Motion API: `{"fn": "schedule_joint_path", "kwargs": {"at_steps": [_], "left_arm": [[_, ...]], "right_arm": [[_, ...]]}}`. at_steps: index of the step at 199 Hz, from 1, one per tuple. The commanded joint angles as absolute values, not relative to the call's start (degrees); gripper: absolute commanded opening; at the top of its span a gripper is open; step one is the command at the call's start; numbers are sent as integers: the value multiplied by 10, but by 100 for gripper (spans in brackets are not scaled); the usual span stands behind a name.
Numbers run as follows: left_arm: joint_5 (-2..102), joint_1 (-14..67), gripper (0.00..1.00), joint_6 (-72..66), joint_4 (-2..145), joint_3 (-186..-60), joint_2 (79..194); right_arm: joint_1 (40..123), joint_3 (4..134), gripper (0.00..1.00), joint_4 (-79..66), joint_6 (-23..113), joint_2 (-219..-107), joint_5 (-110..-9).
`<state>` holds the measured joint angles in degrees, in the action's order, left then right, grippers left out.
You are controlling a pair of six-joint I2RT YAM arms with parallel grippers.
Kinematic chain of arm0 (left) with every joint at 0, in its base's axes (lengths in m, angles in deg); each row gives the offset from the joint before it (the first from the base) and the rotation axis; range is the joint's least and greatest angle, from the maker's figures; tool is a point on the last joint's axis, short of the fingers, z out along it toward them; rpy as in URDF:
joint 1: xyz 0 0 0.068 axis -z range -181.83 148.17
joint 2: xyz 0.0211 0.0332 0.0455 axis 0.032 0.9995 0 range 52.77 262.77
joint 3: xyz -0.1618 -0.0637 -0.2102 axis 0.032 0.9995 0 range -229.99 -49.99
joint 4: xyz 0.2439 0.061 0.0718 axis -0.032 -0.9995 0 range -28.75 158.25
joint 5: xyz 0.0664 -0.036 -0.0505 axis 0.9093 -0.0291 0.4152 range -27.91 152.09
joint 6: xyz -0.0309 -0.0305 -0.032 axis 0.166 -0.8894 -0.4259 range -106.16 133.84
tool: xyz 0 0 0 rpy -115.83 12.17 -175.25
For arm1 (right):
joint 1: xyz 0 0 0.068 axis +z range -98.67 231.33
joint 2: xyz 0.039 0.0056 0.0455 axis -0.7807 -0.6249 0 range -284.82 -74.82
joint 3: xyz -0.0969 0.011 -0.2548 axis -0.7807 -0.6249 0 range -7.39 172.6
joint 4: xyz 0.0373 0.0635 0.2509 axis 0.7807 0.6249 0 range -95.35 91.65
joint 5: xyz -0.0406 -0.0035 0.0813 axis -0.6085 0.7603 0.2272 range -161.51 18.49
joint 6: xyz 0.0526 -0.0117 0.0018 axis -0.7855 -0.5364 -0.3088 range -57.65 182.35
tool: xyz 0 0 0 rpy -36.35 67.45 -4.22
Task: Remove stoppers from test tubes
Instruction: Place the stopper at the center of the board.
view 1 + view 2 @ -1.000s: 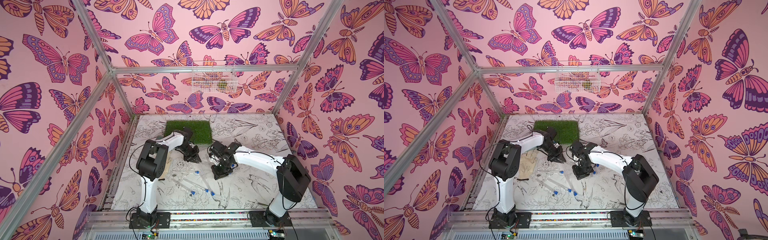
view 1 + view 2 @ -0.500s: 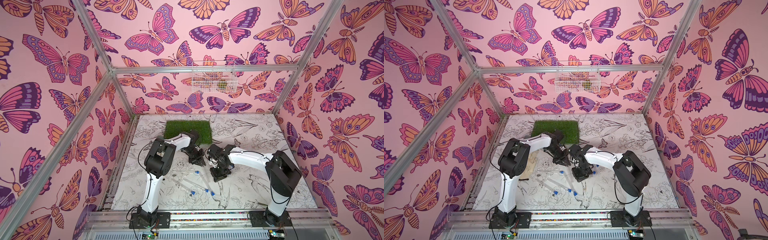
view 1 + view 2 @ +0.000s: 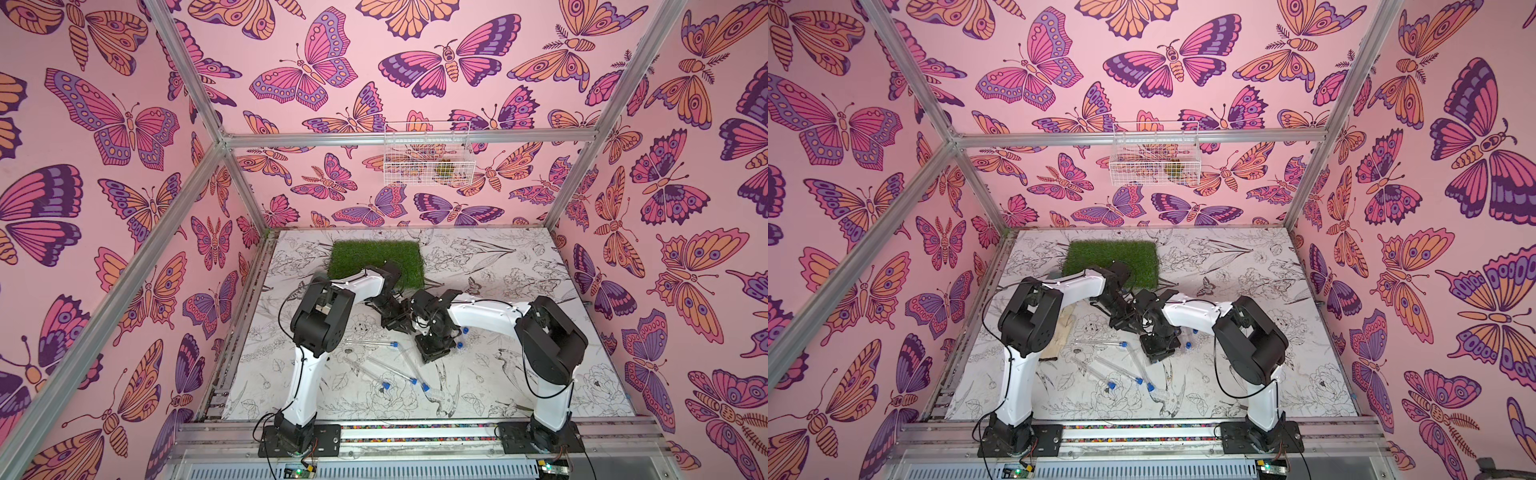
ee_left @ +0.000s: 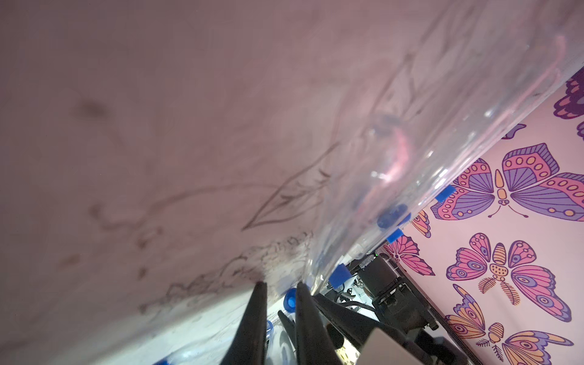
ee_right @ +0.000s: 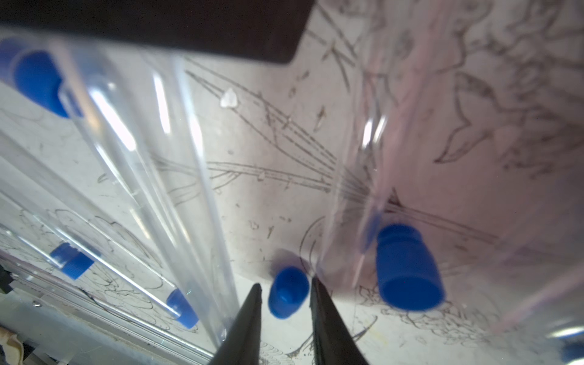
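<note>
Several capped tubes (image 3: 392, 369) lie near the right gripper (image 5: 286, 282), whose parted jaws flank a loose stopper (image 5: 288, 297) that may roll among them and hinder grasps, while the left gripper (image 4: 280, 284) is slightly open.

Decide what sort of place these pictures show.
Probably an enclosed robot test cell: silver aluminium frame with pink butterfly-print walls, two white-and-black robot arms bolted at the front, and slim clear test tubes with small blue stoppers on the flower-printed tabletop.
</note>
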<state>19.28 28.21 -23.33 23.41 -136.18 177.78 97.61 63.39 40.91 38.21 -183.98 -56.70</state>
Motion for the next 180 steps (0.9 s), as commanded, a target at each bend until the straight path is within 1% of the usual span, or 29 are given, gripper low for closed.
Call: {"fn": "schedule_joint_path", "kwargs": {"at_steps": [1,23,72,107,134,180], "left_arm": [[201,286,0,-238,232,-1342,1792],[202,287,0,-238,234,-1339,1793],[206,289,0,-240,238,-1337,1794],[213,291,0,-243,241,-1337,1800],[217,293,8,-245,241,-1339,1803],[219,294,18,-245,241,-1329,1799]], "right_arm": [[980,649,33,417,379,-1844,-580],[981,649,38,419,377,-1835,-582],[980,637,42,420,360,-1779,-583],[980,603,43,388,324,-1716,-554],[981,589,45,390,316,-1670,-564],[973,578,48,411,318,-1608,-592]]}}
